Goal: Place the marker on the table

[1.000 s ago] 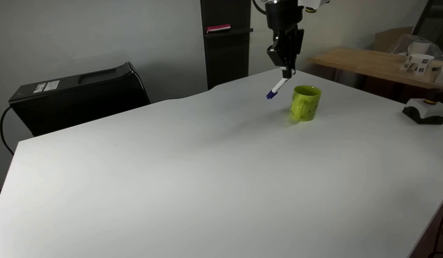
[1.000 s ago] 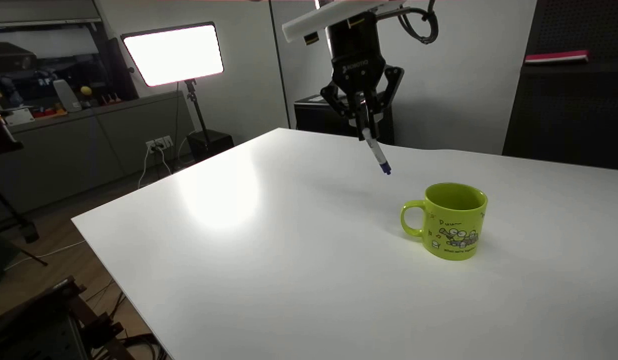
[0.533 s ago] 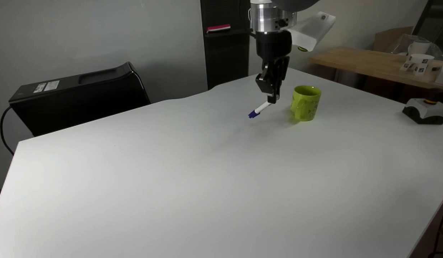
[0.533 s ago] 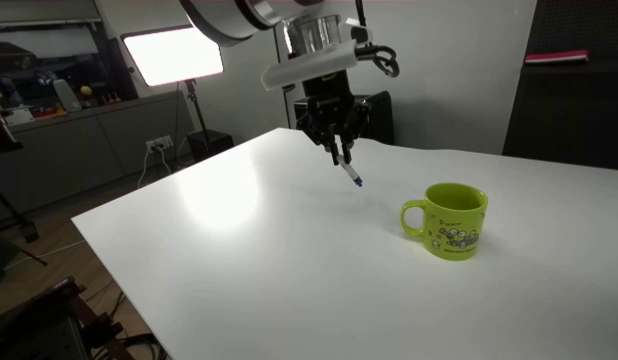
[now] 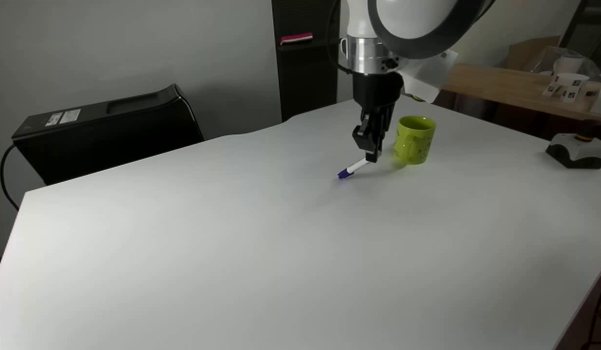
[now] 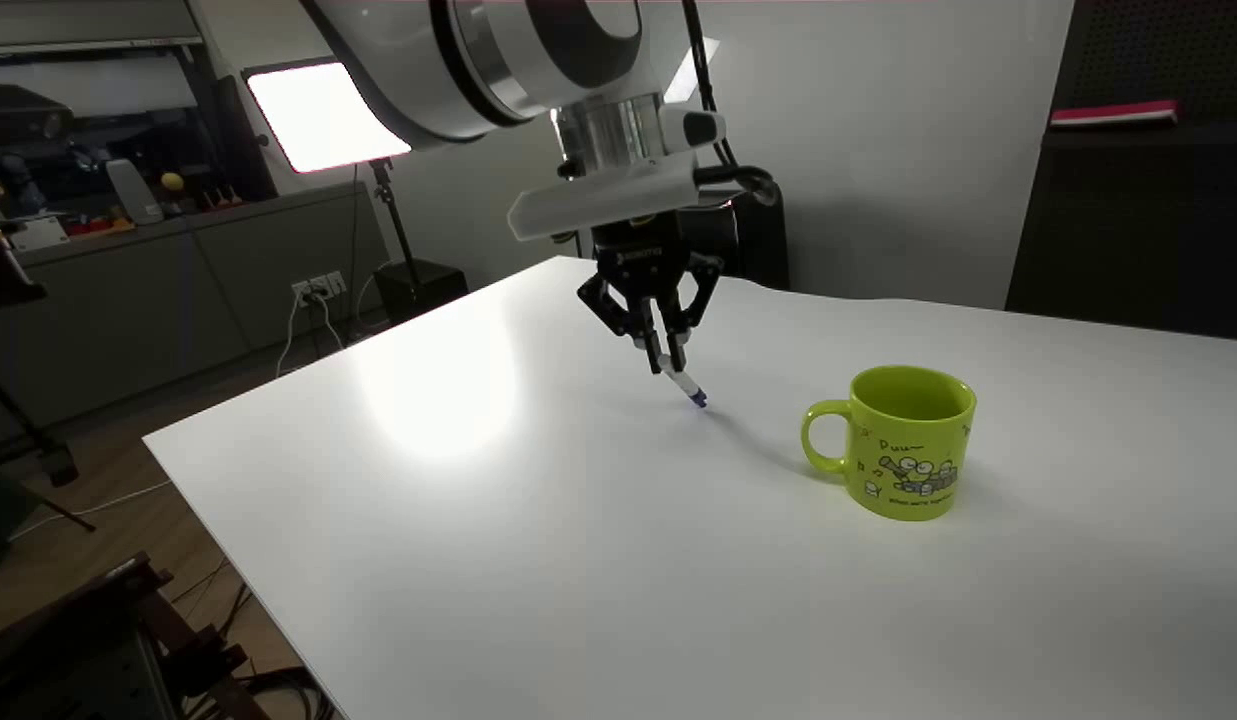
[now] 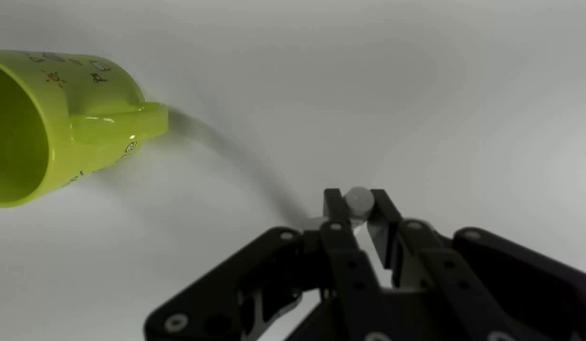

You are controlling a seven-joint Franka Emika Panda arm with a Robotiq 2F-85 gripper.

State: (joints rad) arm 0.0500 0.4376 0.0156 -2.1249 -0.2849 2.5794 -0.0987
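The marker is a thin white stick with a dark blue end. It shows in both exterior views, tilted, blue end down. My gripper is shut on its white part, low over the white table. In an exterior view the gripper has the marker between its fingertips. The blue end is at or just above the tabletop; I cannot tell whether it touches. In the wrist view the marker's round white end sits between the fingertips, and its blue end is hidden.
A lime-green mug stands upright on the table beside the gripper, handle towards it; it is at the left in the wrist view. A grey-and-black device sits at the table's edge. A wooden table with white cups stands behind.
My gripper has moved down towards the table with the marker in it, away from above the mug's side. The marker is still held and tilted. The mug has not moved.
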